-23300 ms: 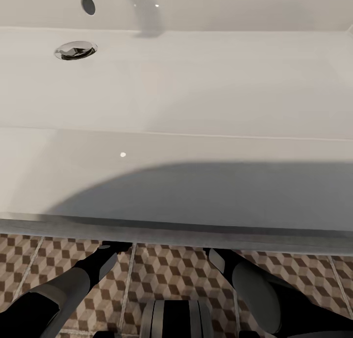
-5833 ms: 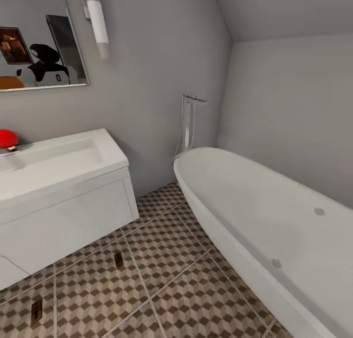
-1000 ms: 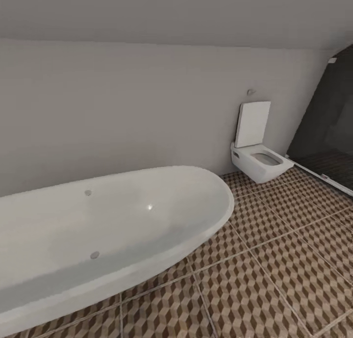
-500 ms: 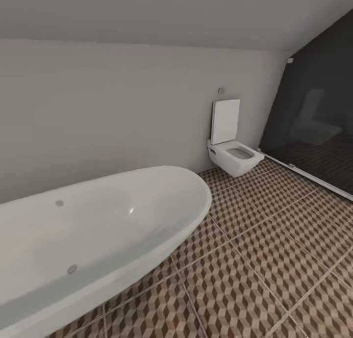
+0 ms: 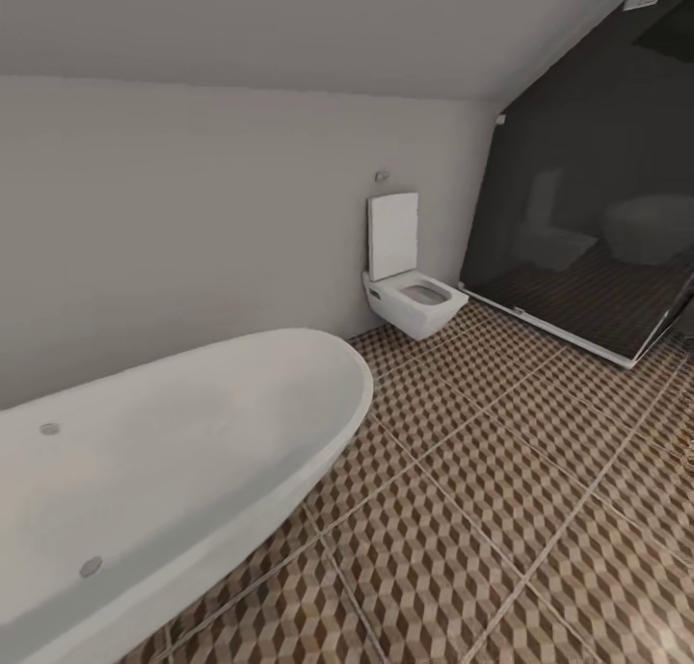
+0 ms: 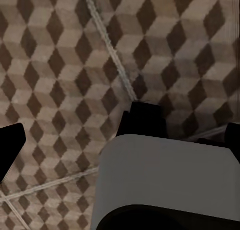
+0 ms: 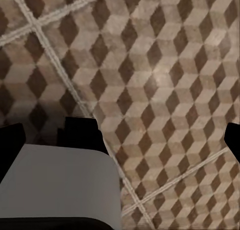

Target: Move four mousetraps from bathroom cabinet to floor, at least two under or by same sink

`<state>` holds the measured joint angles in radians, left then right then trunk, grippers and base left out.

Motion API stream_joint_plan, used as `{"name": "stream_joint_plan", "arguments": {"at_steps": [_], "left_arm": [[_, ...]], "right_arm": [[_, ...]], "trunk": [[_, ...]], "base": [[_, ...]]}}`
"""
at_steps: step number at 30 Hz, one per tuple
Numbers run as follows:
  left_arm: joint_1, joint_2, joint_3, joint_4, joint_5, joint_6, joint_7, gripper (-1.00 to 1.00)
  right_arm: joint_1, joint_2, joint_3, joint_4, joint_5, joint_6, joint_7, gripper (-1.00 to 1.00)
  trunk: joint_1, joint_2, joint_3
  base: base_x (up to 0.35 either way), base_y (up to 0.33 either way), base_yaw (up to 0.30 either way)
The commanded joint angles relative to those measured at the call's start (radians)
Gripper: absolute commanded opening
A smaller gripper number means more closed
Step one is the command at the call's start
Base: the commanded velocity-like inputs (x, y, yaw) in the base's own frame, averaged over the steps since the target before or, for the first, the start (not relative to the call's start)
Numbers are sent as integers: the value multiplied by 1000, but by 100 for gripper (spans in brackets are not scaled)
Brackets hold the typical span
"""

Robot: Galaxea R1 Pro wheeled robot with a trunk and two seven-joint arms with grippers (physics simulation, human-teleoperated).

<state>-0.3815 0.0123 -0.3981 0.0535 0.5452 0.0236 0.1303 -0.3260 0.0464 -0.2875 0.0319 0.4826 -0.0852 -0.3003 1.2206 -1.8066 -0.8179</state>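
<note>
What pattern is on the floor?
Brown, beige and cream cubes on the bathroom floor, clearest in the head view.

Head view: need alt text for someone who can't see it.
A white oval bathtub fills the lower left of a bathroom whose floor is tiled in a brown, beige and cream cube pattern. A white toilet with its lid raised stands against the grey back wall, beside a dark glass shower enclosure at right.

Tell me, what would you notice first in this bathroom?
Probably the big white bathtub, filling the lower left of the head view. Past its far end, a white toilet with its lid up hangs on the wall, beside a dark glass shower. The cube-patterned tile floor stretches between them.
</note>
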Motion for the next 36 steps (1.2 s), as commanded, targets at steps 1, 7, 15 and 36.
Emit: {"name": "stream_joint_plan", "arguments": {"at_steps": [1,7,15,36], "left_arm": [[0,0,-8,0,7,3,2,100],[0,0,-8,0,7,3,1,100],[0,0,-8,0,7,3,2,100],[0,0,-8,0,7,3,1,100]], "right_arm": [[-2,0,-9,3,8,-5,-5,100],[-1,0,-9,3,8,-5,-5,100],[-1,0,-9,3,8,-5,-5,100],[0,0,-9,3,8,-6,-4,100]], "trunk": [[0,0,-1],[0,0,-2],[0,0,-6],[0,0,-8]], "base": [[0,0,-300],[0,0,-298],[0,0,-290],[0,0,-298]]}}
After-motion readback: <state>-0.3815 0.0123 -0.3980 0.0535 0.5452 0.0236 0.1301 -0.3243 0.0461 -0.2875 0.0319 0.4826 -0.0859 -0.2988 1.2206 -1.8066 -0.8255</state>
